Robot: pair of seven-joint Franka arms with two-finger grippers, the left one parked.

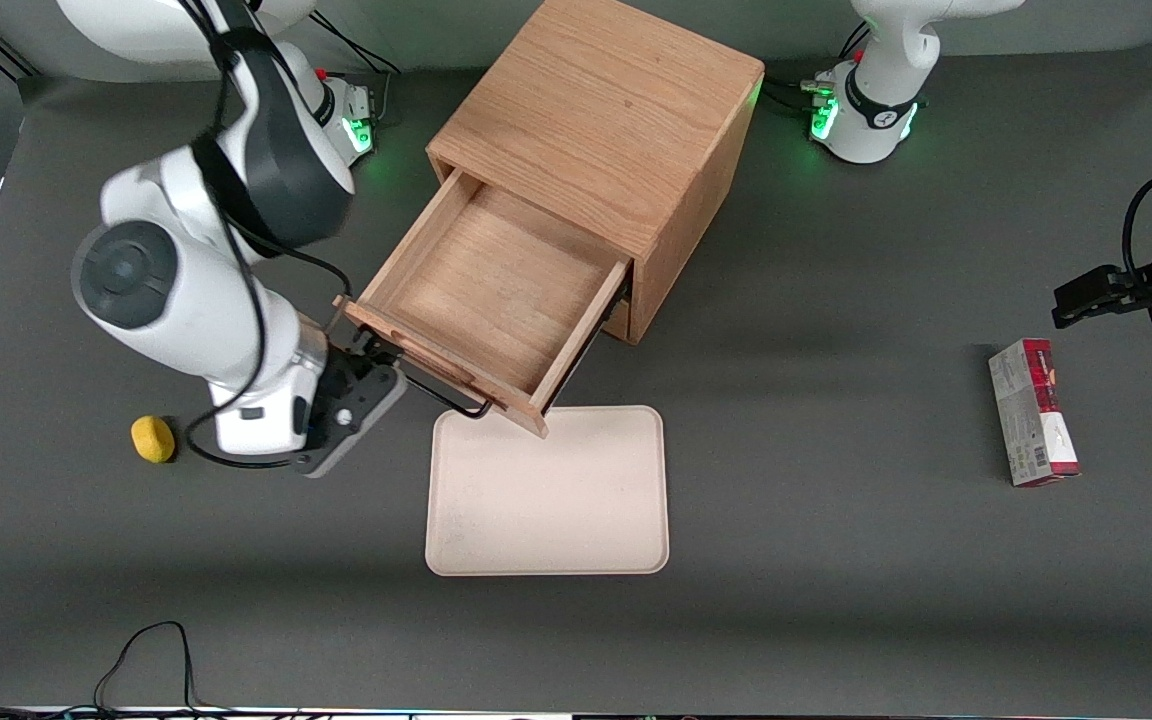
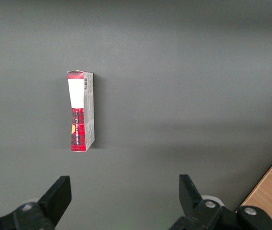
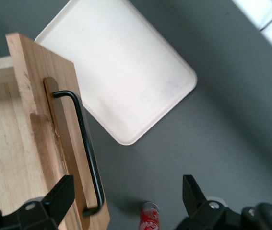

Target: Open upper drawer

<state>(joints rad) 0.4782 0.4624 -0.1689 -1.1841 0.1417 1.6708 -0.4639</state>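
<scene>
Nearest the front camera we have the cream tray, lying flat on the dark table, its farther edge just under the front corner of the upper drawer. That drawer stands pulled well out of the oak cabinet, its shallow wooden tray bare, its dark bar handle facing the working arm's end of the table.

What could go wrong from here, as we judge it: the drawer looks close to the end of its travel, so any further pull might drag the whole cabinet or tip the drawer out of its runners onto the tray. A careless retreat could also catch a finger on the bar and jerk the front sideways. The small yellow object lies near the wrist on the table and could be knocked if the arm swings low.

The gripper sits just beside the handle end of the drawer front, well above the table. In the wrist view its fingers are spread wide, and the bar's lower end seems to lie inside the gap, though we cannot be sure they are fully clear of it. The forearm slopes down from a raised elbow above the drawer's side.
</scene>
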